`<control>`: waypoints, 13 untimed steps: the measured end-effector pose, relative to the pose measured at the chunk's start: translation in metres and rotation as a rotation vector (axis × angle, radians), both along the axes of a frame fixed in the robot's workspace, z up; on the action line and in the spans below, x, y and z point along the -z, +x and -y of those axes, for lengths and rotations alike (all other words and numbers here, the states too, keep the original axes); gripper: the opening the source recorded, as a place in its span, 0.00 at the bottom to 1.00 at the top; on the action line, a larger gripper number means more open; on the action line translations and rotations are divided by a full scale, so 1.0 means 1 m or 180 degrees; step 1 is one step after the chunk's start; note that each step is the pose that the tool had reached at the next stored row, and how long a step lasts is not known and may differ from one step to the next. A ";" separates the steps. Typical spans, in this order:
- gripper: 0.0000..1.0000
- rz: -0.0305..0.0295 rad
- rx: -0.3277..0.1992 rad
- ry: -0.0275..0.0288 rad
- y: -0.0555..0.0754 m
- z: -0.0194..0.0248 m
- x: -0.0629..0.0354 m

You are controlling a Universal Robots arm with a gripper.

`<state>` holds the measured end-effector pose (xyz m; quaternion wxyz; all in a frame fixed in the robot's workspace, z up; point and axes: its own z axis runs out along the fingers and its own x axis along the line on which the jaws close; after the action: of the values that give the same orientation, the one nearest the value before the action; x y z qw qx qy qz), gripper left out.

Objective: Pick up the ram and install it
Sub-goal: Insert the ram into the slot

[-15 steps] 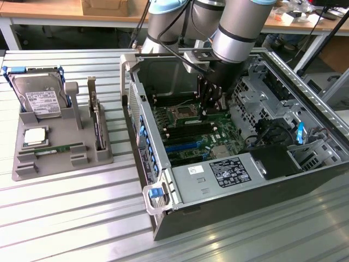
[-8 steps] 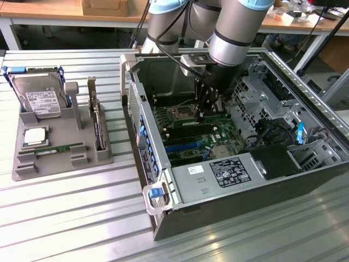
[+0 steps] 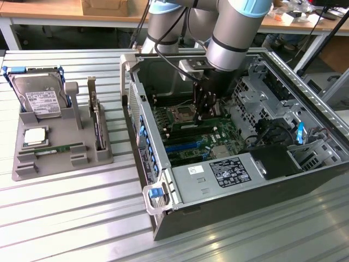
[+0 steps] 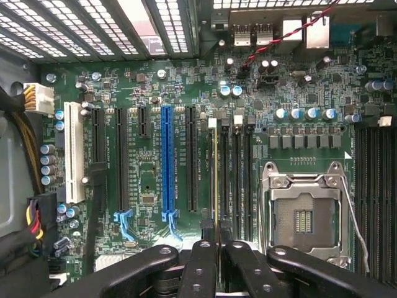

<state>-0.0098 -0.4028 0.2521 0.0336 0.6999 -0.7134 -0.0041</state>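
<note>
My gripper is down inside the open computer case, over the motherboard. In the wrist view its two black fingers stand close together, shut on the ram. The ram shows edge-on as a thin green-yellow strip. It stands upright along the memory slots, beside the CPU socket. Whether it is seated in a slot I cannot tell.
A grey holder on the exterior view's left carries a silver hard drive, a CPU, an upright expansion card and another green memory stick. The power supply, drive cages and case walls hem in the gripper.
</note>
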 end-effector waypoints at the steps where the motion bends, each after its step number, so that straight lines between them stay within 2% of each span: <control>1: 0.12 0.0000 0.0000 0.0000 0.000 0.0000 0.0021; 8: 0.12 0.0000 0.0000 0.0000 -0.001 0.0000 0.0115; 13: 0.12 0.0000 0.0000 -0.0001 -0.002 -0.0017 0.0172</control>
<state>-0.0116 -0.4012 0.2349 0.0337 0.6999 -0.7134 -0.0040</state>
